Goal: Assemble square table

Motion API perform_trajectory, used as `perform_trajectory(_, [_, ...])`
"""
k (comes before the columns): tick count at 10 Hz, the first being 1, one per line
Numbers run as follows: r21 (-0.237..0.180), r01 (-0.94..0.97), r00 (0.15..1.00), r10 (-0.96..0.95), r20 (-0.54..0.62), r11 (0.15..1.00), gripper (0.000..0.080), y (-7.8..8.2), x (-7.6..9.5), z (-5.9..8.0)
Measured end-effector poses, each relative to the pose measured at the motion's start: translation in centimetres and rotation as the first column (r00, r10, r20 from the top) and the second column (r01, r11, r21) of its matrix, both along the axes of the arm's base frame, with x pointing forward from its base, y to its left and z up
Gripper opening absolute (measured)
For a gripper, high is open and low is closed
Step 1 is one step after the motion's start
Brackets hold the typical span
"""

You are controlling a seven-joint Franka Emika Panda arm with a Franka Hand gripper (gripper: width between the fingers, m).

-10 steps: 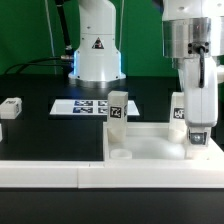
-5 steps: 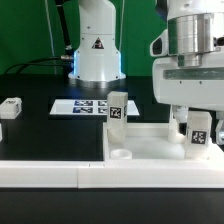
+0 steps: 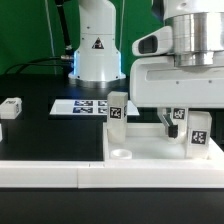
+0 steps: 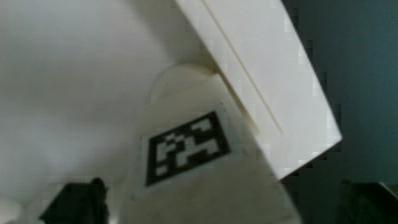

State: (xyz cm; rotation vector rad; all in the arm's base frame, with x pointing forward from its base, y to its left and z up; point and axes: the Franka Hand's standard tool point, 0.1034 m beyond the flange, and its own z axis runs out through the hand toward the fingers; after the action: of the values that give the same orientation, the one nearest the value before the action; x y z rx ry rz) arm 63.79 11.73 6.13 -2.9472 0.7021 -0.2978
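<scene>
The white square tabletop [image 3: 150, 143] lies flat with its raised rim up, and an open round socket [image 3: 120, 155] shows at its near corner. My gripper [image 3: 186, 128] is over the tabletop's corner at the exterior view's right, open around a white tagged leg [image 3: 200, 136] that stands there slightly tilted. In the wrist view the leg [image 4: 187, 150] fills the gap between my dark fingers [image 4: 80, 203], with my gripper [image 4: 214, 208] around it and the tabletop's rim [image 4: 267, 70] beyond. A second leg [image 3: 118, 108] stands upright in the tabletop's far left corner. A third leg [image 3: 10, 107] lies at the far left.
The marker board [image 3: 80, 105] lies flat on the black table behind the tabletop. Long white rails [image 3: 50, 172] run along the front edge. The robot's white base [image 3: 95, 45] stands at the back.
My gripper has turned about its vertical axis, its hand now broadside to the exterior camera. The leg in it has not turned with it and shows its tag in the same place.
</scene>
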Motion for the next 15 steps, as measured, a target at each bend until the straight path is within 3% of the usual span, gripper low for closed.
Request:
perform_trajectory(1, [-0.057,-0.232,0.973,0.232,-0.001,0.971,0.0649,-0.1,0.3,0.2])
perform_trajectory(2, [-0.048,-0.196,0.981,0.196,0.001,0.979,0.0649,-0.1,0.3,0.2])
perform_trajectory(4, [-0.044,-0.174,0.985,0.174,0.001,0.984,0.0398,-0.2,0.3,0.2])
perform_trajectory(5, [-0.031,-0.109,0.994,0.109,-0.001,0.994,0.0398,-0.3,0.3,0.2])
perform_trajectory(6, [-0.021,-0.042,0.999,0.042,-0.003,0.999,0.0292,-0.6,0.3,0.2])
perform_trajectory(11, [0.021,0.229,0.973,-0.229,-0.012,0.973,0.0295,-1.1,0.5,0.1])
perform_trajectory(12, [0.023,0.245,0.969,-0.245,-0.014,0.969,0.0245,-1.3,0.4,0.1])
perform_trajectory(13, [0.019,0.249,0.969,-0.248,-0.012,0.968,0.0113,-1.7,0.5,0.1])
perform_trajectory(15, [0.019,0.25,0.968,-0.249,-0.013,0.968,0.0134,-1.8,0.5,0.1])
